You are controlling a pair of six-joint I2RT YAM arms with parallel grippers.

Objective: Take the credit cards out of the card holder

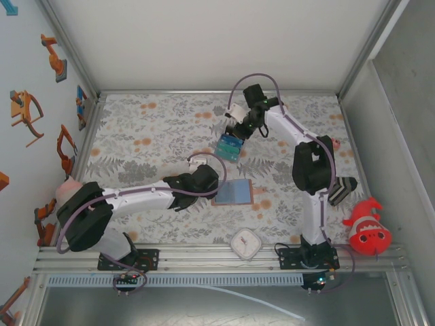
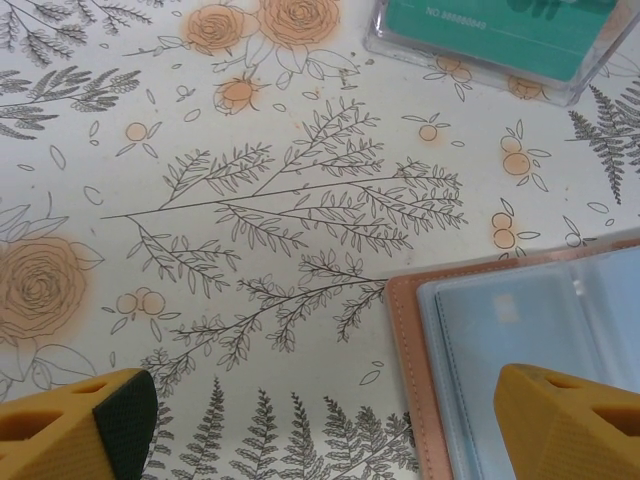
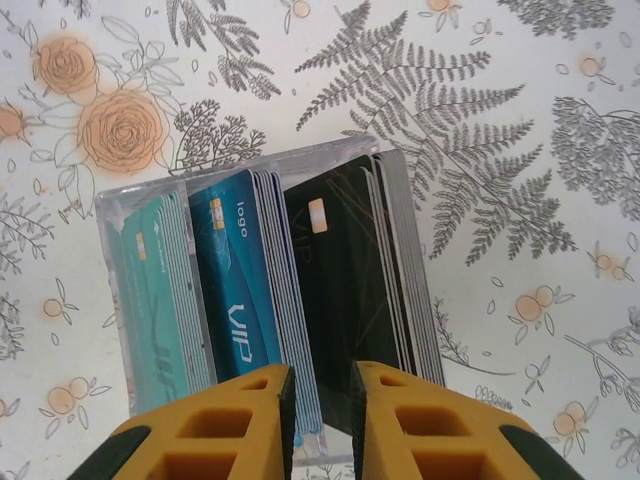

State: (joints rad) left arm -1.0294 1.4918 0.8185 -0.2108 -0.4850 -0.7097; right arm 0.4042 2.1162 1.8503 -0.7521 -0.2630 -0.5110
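Cards stacked by colour in a clear tray; card holder lies open.
Right gripper (image 3: 320,405), fingers a slit apart and grip unclear, hangs over the cards (image 3: 250,290) in the tray (image 3: 115,215), mid-frame. Left gripper (image 2: 320,415), spread wide, straddles the card holder's (image 2: 520,340) edge at lower right, drawing back from it.

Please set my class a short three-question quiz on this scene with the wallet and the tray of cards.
1. True or false: the terracotta-brown leather card holder lies unfolded, its pale blue inside facing up.
2. How many colour stacks of plastic credit cards stand in the clear plastic tray? A: two. B: three. C: five.
3. Fill in: the left fingers stand wide ___.
Key: 1 true; 2 B; 3 open.
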